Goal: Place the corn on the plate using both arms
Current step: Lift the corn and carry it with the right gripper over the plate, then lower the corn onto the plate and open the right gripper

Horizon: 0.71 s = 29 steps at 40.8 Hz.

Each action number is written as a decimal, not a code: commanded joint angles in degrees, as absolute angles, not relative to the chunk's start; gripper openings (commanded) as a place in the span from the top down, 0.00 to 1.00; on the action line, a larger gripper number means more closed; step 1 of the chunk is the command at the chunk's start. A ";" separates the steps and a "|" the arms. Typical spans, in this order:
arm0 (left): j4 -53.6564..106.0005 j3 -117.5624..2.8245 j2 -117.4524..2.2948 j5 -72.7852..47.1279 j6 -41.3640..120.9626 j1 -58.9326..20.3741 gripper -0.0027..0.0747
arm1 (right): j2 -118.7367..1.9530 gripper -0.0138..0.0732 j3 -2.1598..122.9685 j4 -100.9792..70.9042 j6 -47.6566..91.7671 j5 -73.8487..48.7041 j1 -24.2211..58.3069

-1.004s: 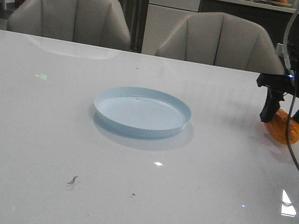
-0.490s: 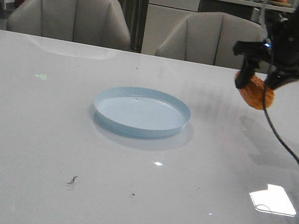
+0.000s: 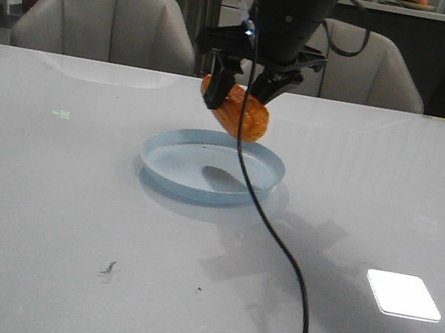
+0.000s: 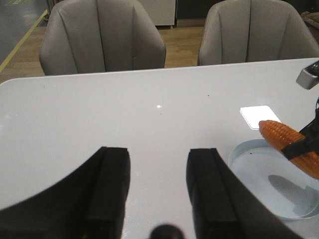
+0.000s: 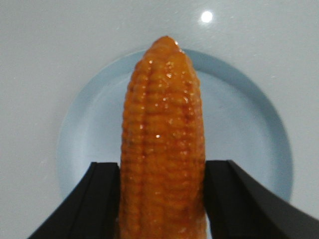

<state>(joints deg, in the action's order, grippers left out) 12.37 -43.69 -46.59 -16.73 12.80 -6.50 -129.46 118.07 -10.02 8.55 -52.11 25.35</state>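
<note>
The pale blue plate [image 3: 210, 167] lies on the white table at mid-depth. My right gripper [image 3: 239, 92] is shut on the orange-yellow corn [image 3: 234, 110] and holds it tilted in the air just above the plate's far part. In the right wrist view the corn [image 5: 162, 144] stands between the two black fingers [image 5: 97, 199], directly over the plate [image 5: 89, 109]. My left gripper [image 4: 157, 164] is open and empty above bare table to the left of the plate [image 4: 249, 159]; the corn [image 4: 291, 144] shows at that view's edge. The left arm is not in the front view.
The right arm's black cable [image 3: 277, 245] hangs across the front of the plate down to the table's near edge. Two grey chairs [image 3: 106, 21] stand behind the table's far edge. A bright light patch [image 3: 403, 294] lies on the right.
My right gripper has lifted the corn off the table at the far right and carried it leftward, from the right edge to above the plate. The plate has not moved.
</note>
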 commanded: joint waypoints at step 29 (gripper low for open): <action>13.24 -45.29 -46.19 -11.46 12.72 -6.41 0.51 | -130.83 0.21 120.62 -10.50 9.16 -50.89 26.14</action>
